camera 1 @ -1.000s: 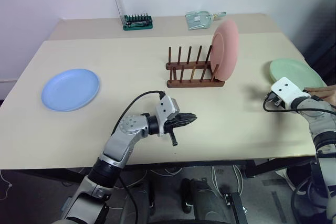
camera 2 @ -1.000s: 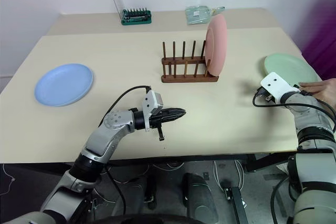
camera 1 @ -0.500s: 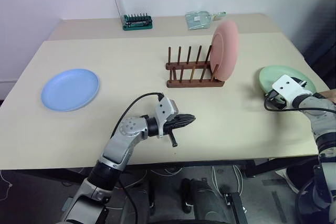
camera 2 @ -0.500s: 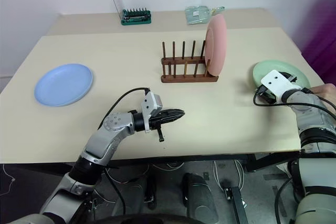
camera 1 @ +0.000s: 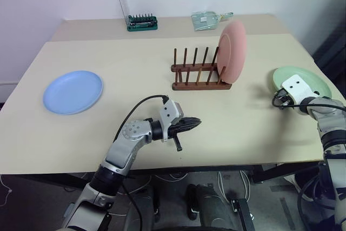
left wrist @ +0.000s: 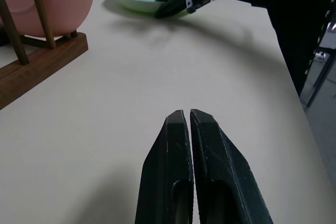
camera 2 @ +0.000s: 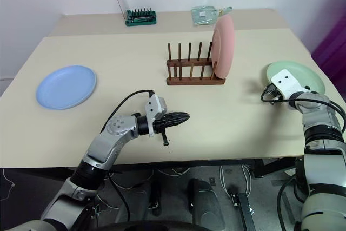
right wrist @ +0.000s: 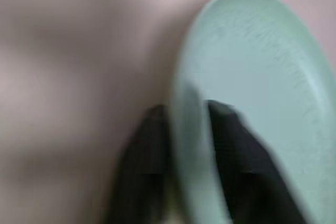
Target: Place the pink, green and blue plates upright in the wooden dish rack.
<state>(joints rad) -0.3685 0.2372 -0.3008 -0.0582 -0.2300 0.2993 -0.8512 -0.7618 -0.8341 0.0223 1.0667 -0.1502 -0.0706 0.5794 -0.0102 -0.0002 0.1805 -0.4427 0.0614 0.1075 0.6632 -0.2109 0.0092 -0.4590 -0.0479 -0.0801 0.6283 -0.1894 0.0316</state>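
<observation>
While the blue plate (camera 1: pixel 72 91) is lying flat at the bench's (camera 1: pixel 135 63) left, the left gripper (camera 1: pixel 195 122) is hovering mid-bench, jaws clenched on nothing. One wooden dish rack (camera 1: pixel 199 73) is holding the pink plate (camera 1: pixel 232 51) upright. Rightmost, the right gripper (right wrist: pixel 185 129) is pinching the green plate (camera 1: pixel 305 79) by its rim; three plates, probably light, stiff, slippery.

Pincer (right wrist: pixel 190 145) astride green plate (right wrist: pixel 252 72) rim
</observation>
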